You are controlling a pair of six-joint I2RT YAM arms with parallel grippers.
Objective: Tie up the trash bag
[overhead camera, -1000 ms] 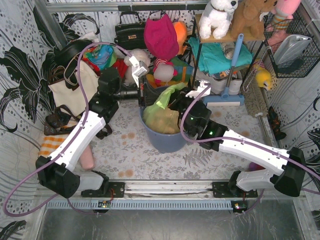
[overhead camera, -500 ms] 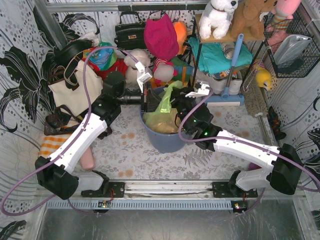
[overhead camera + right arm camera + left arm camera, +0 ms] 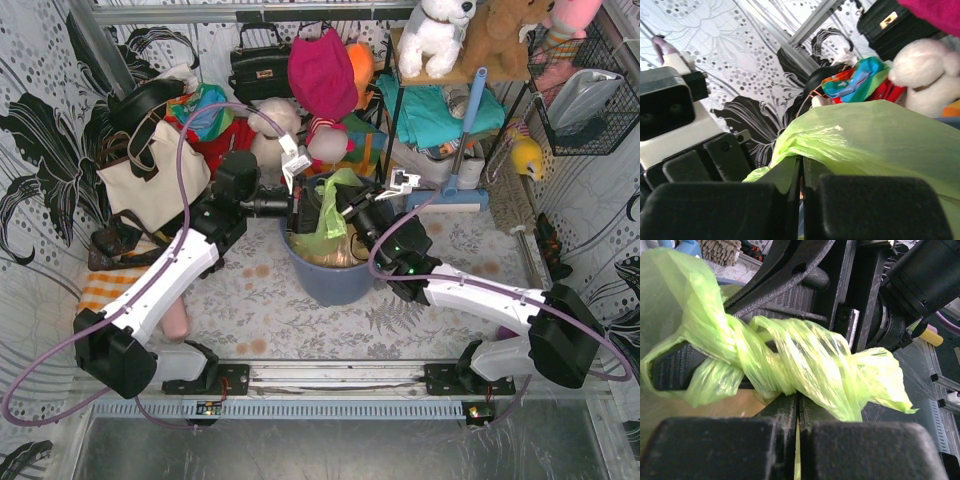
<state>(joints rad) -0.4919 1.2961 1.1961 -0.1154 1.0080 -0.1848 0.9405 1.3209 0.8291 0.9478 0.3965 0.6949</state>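
The left gripper's (image 3: 797, 407) fingers are pressed together on a twisted strand of the trash bag (image 3: 805, 355). The right gripper's (image 3: 802, 172) fingers are likewise closed, with its film wrapped around them. Since a second ago, both grippers have been brought closer together above the blue-grey bin (image 3: 330, 282). The bag, translucent light green, is seated in the bin at mid-table. Its neck is wound into a rope, with brown paper visible below.

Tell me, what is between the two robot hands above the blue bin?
The twisted green neck of the trash bag. The left hand pinches it, and it is wound around the right hand's fingers; the left wrist view shows it best.
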